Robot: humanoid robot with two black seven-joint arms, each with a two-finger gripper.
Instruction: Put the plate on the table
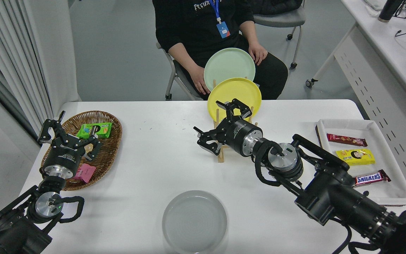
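The light-grey plate (194,221) lies flat on the white table (153,165) near its front edge, with nothing touching it. My right gripper (221,122) is open and empty, well beyond the grey plate. It hangs right in front of the lower part of the yellow plate (236,92), which stands in the wooden rack (220,156). One finger (236,105) overlaps the yellow plate's face; whether it touches is unclear. A pale mint-green plate (228,65) stands behind the yellow one. My left gripper (68,135) is parked open over the basket at the lower left.
A wicker basket (108,148) with snack packs sits at the left. A white tray (382,192) with candy bars sits at the right. A person sits at the table's far side, hands (199,79) on their lap behind the plates.
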